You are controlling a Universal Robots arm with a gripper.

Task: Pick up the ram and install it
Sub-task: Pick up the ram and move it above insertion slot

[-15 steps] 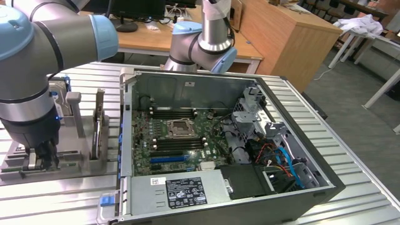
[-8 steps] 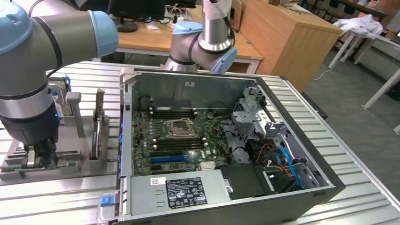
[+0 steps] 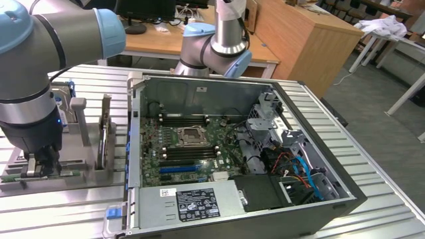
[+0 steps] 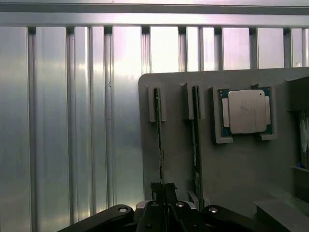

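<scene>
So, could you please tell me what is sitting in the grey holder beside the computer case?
The grey holder carries the ram and a second stick, both edge-on in slots, plus a silver processor. The gripper, closed on the ram, hides the part it grips.

In the wrist view we see the ram [image 4: 160, 130] edge-on, so its chips are hidden, and the gripper [image 4: 164, 186] covers its near end. At the exterior view's upper left, the frame edge cuts off the arm [image 3: 59, 35]. The label [image 3: 197, 203] on the computer case [image 3: 312, 214] is too small to read.
</scene>
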